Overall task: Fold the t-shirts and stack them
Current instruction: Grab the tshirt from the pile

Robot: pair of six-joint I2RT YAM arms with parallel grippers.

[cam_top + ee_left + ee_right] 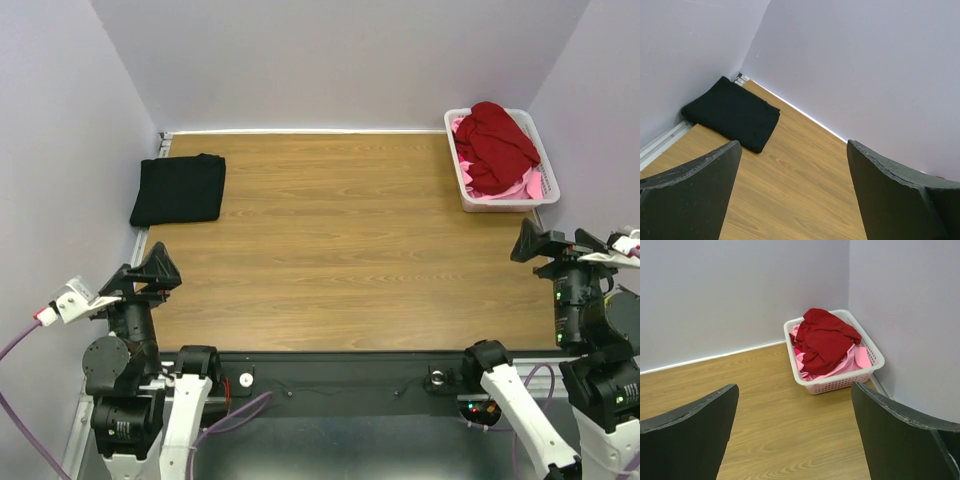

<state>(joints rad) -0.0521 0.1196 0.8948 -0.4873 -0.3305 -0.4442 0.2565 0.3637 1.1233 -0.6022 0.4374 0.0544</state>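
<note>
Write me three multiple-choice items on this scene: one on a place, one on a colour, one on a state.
1. Where on the table does the folded black shirt lie?
A) at the near edge
B) in the far left corner
C) in the middle

2. What colour is the top shirt in the basket?
A) dark red
B) black
C) blue

3. How are the left gripper and right gripper?
A) both shut
B) both open and empty
C) left one holding a shirt

Answers:
1 B: the top view shows it at the far left corner.
2 A: dark red lies over pink cloth.
3 B: in each wrist view the jaws stand wide apart with nothing between.
</note>
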